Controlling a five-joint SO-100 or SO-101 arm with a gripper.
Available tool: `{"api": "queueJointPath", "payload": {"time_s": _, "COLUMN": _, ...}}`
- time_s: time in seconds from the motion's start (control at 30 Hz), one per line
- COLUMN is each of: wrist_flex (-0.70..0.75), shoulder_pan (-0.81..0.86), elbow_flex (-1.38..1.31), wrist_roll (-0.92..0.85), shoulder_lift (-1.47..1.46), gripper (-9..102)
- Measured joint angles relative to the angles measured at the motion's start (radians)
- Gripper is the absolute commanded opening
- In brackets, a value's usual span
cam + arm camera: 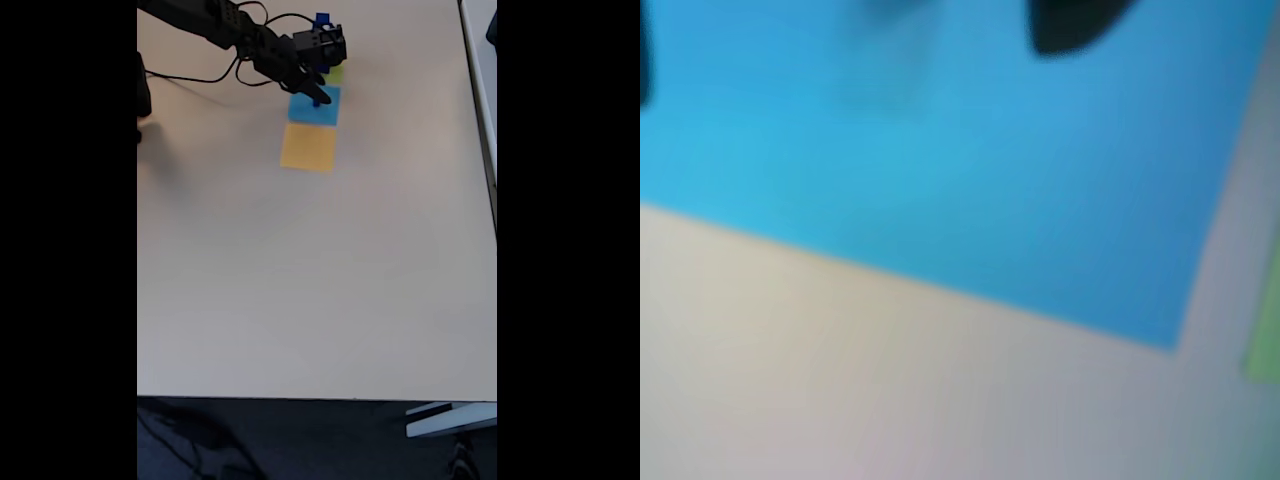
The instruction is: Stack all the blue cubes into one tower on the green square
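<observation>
Fixed view: gripper (pixel 318 96) is seen over the light-blue square (pixel 314 106), at the far end of the bench (pixel 320 280).
Grip: part open.
Cube: one blue cube (pixel 322 20) is seen beyond the green square (pixel 335 73).

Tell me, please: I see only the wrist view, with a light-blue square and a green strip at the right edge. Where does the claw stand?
Observer: In the fixed view the claw hangs over the light-blue square, which lies next to the green square.
Operator: Is a blue cube near it?
Observer: One dark blue cube shows beyond the arm's wrist, on the green square's side. Its base is hidden.
Operator: Is there any other square?
Observer: Yes, an orange square lies right beside the light-blue one, on the side away from the green.
</observation>
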Motion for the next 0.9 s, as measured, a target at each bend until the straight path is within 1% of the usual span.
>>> {"api": "queueJointPath", "payload": {"time_s": 0.23, "wrist_flex": -0.060, "shoulder_pan": 0.000, "elbow_flex": 0.029, "wrist_roll": 0.026, "shoulder_lift": -0.057, "gripper": 18}}
{"api": "queueJointPath", "payload": {"time_s": 0.5, "wrist_flex": -0.084, "shoulder_pan": 0.000, "elbow_flex": 0.044, "wrist_roll": 0.035, "shoulder_lift": -0.074, "gripper": 18}}
{"api": "queueJointPath", "payload": {"time_s": 0.6, "wrist_flex": -0.091, "shoulder_pan": 0.000, "elbow_flex": 0.048, "wrist_roll": 0.035, "shoulder_lift": -0.074, "gripper": 16}}
{"api": "queueJointPath", "payload": {"time_s": 0.9, "wrist_flex": -0.094, "shoulder_pan": 0.009, "elbow_flex": 0.048, "wrist_roll": 0.038, "shoulder_lift": -0.081, "gripper": 6}}
